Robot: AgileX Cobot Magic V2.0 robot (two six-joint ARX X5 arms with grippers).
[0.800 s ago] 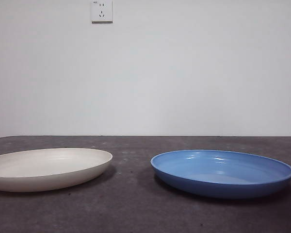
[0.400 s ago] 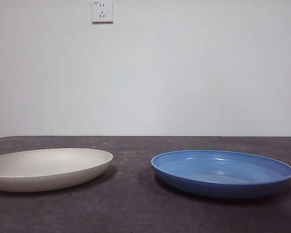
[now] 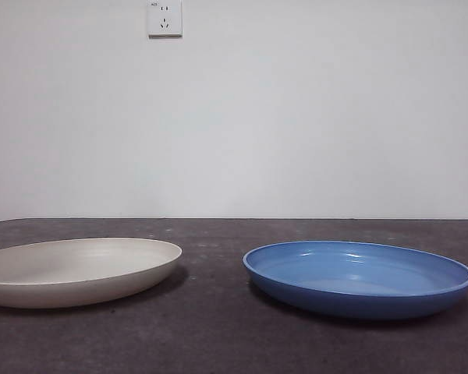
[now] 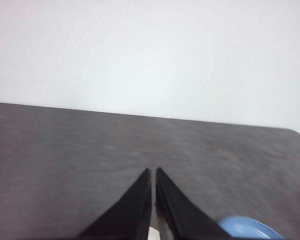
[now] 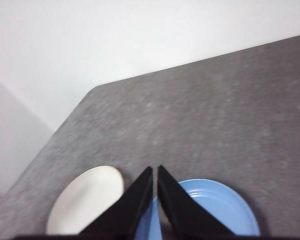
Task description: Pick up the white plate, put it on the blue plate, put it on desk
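The white plate (image 3: pixel 78 269) lies flat on the desk (image 3: pixel 218 335) at the left of the front view. Apart from it, the blue plate (image 3: pixel 359 276) sits flat on the right. No arm shows in the front view. In the right wrist view, my right gripper (image 5: pixel 155 169) hangs high above the desk, shut and holding nothing, with the blue plate (image 5: pixel 215 207) and white plate (image 5: pixel 85 200) below it. My left gripper (image 4: pixel 153 171) is shut and holding nothing too, high over the desk (image 4: pixel 65 145); a sliver of the blue plate (image 4: pixel 250 228) shows beside it.
A white wall with a power socket (image 3: pixel 164 18) stands behind the desk. The desk's far edge and a rounded corner (image 5: pixel 97 90) show in the right wrist view. A bare strip of desk separates the two plates.
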